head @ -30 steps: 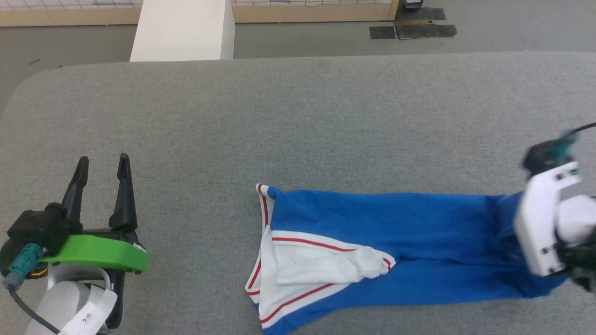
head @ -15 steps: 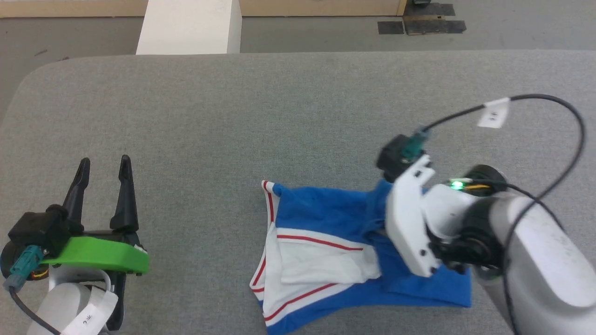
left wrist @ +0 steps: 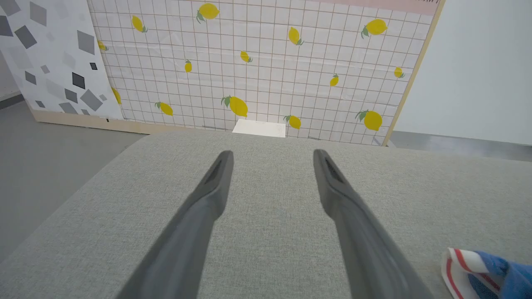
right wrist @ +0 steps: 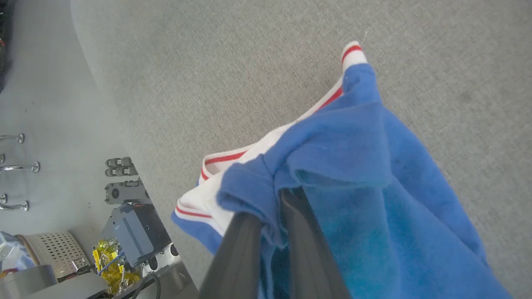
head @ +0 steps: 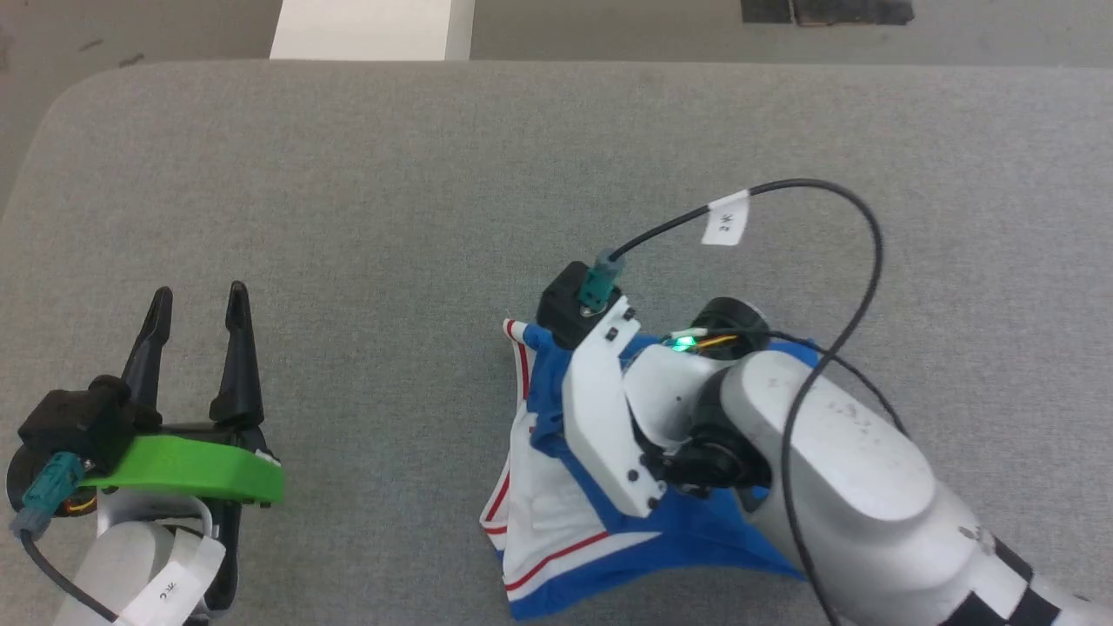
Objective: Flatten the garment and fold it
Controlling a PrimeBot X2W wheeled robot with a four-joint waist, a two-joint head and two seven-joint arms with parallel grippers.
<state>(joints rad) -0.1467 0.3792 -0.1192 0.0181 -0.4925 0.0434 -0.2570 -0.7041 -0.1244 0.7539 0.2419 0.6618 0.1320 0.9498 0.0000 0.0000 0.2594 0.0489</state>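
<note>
The garment (head: 556, 535), a royal-blue shirt with white panels and red stripes, lies bunched on the grey table's near middle. In the head view my right arm (head: 826, 461) reaches over it from the lower right, and its white wrist mount (head: 604, 409) covers the fingers. In the right wrist view my right gripper (right wrist: 270, 203) is shut on a bunched blue fold of the garment (right wrist: 353, 166), held just above the striped trim. My left gripper (head: 198, 300) rests at the lower left, open and empty, well apart from the cloth. The left wrist view shows the left gripper (left wrist: 273, 155) and a striped corner of the garment (left wrist: 478, 270).
The grey padded table (head: 435, 174) has a rounded far-left corner. A white block (head: 374, 30) stands beyond its far edge. A lemon-patterned wall (left wrist: 257, 62) is behind. Beside the table on the floor lies equipment (right wrist: 133, 228).
My right arm has swept left across the table, carrying the garment's blue end over toward its striped end, so the cloth is now doubled and bunched. The camera tilted down slightly. The left gripper stayed put.
</note>
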